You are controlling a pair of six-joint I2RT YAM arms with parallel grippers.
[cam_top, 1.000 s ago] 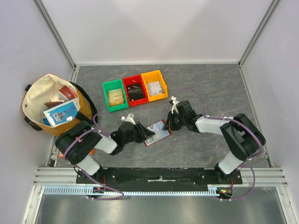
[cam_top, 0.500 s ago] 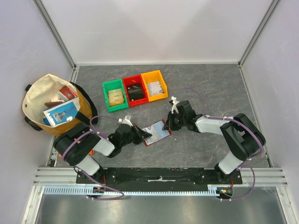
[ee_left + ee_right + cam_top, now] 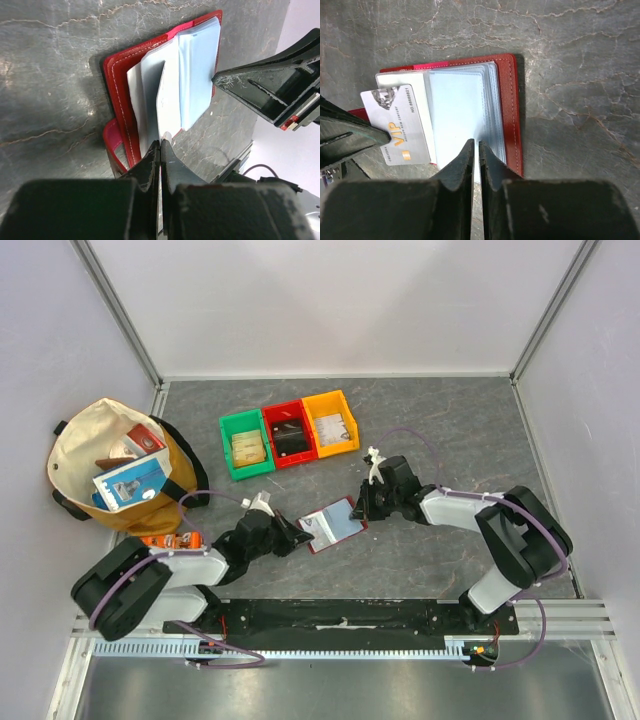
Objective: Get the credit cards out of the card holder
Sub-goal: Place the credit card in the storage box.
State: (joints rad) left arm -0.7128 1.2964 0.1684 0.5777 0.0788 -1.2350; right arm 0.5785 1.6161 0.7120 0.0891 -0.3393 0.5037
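Currently pinching the card (image 3: 395,125) by its edge with the left end effector (image 3: 160,144), jaws shut tight on it, card fully clear of its pocket. Steadying the card holder (image 3: 333,525), spread open on the table (image 3: 450,430) between the two arms, with the right end effector (image 3: 475,146) closed and its tips pressing down on top of the sleeves (image 3: 455,105).

Could drag the whole holder along, given a snagging card and too light a right press. Could crease or tear a sleeve, if pressed too hard. Could lose the card from so thin a pinch and drop it back onto the pages. Might also bump the end effectors together, working this near each other.
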